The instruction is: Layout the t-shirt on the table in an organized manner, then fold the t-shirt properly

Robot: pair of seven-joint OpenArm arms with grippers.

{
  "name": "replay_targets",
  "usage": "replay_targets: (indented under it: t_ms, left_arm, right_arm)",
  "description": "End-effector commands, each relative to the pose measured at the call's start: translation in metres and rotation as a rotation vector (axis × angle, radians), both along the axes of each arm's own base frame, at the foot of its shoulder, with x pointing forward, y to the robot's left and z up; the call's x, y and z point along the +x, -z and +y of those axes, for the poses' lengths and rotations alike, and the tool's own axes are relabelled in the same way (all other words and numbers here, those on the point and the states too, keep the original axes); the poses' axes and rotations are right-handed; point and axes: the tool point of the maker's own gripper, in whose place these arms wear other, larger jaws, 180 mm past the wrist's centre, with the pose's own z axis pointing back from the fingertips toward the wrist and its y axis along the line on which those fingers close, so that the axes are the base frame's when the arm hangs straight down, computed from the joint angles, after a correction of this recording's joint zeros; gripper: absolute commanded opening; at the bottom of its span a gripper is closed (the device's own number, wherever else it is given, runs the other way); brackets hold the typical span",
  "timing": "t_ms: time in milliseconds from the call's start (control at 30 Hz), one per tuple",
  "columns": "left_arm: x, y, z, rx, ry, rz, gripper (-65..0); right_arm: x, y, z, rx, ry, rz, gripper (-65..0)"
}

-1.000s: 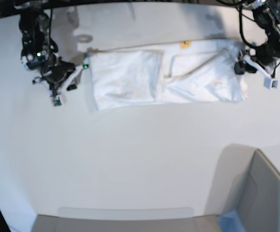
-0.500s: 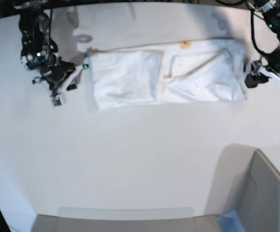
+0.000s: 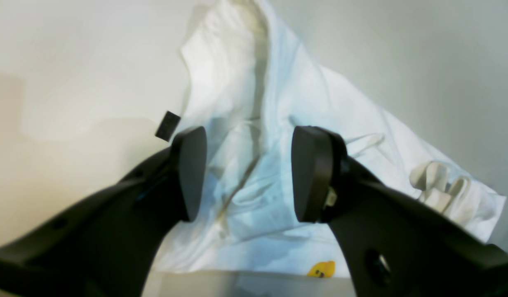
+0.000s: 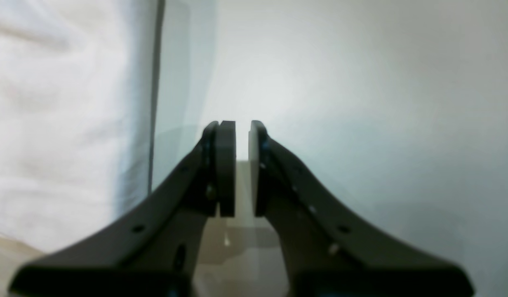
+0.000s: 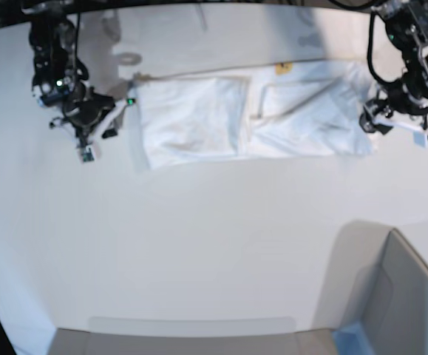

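Note:
The white t-shirt (image 5: pixel 250 118) lies on the white table (image 5: pixel 199 237) near the far edge, folded into a long strip; only part of its print shows. My left gripper (image 5: pixel 367 120) is open at the shirt's right end. In the left wrist view the open gripper (image 3: pixel 248 173) hovers over creased cloth of the t-shirt (image 3: pixel 258 103) with nothing between the jaws. My right gripper (image 5: pixel 119 111) sits just off the shirt's left end. In the right wrist view the gripper (image 4: pixel 241 165) is shut and empty over bare table, with the t-shirt (image 4: pixel 52 103) to its left.
A grey bin with a blue corner (image 5: pixel 402 296) stands at the front right. A small yellow part of the print shows at the shirt's far edge, also in the left wrist view (image 3: pixel 322 269). A small ring-shaped shadow lies behind the shirt's left end.
My left gripper drew away to the right of the shirt, then came back in to its right end. The right arm and the shirt's left half have not moved.

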Motion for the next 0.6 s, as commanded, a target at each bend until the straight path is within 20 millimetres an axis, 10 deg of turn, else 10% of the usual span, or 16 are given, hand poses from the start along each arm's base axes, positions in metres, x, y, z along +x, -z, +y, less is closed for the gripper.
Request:
replay_targets:
  t_ms: [0,567]
  left_arm:
    - [0.0054,-0.0096,0.0041,0.019,-0.002,-0.031,-33.1]
    - [0.0086,-0.0095,-0.0045,0.054,0.123,-0.071,-33.2]
  right_arm:
    - [0.0076,-0.0100,-0.0009,0.002,-0.003,-0.041,-58.5]
    - [0.0076,-0.0099,-0.0004,0.004,-0.003,-0.041,-58.5]
